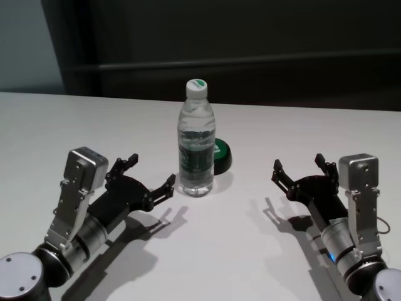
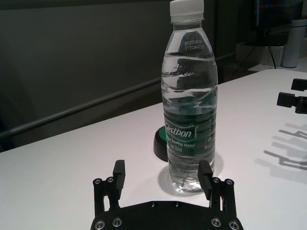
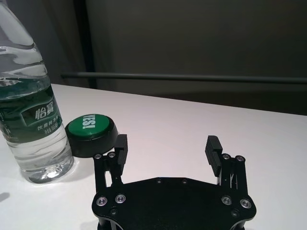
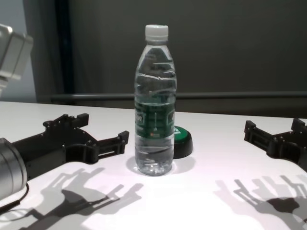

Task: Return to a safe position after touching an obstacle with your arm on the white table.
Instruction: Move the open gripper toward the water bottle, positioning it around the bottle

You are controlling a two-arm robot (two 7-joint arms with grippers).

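The obstacle, a tall clear water bottle (image 1: 197, 144) with a white cap and a dark green label, stands upright in the middle of the white table (image 1: 75, 119). My left gripper (image 1: 151, 169) is open and empty, low over the table, just left of the bottle's base. Its nearer fingertip (image 4: 123, 136) is a narrow gap away from the bottle (image 4: 154, 105). The left wrist view shows the bottle (image 2: 189, 96) right ahead of the open left gripper (image 2: 162, 167). My right gripper (image 1: 297, 162) is open and empty, well to the right of the bottle.
A low round black puck with a green top (image 1: 222, 155) sits just behind and to the right of the bottle, close to it. It also shows in the right wrist view (image 3: 91, 132). A dark wall with a rail runs behind the table's far edge.
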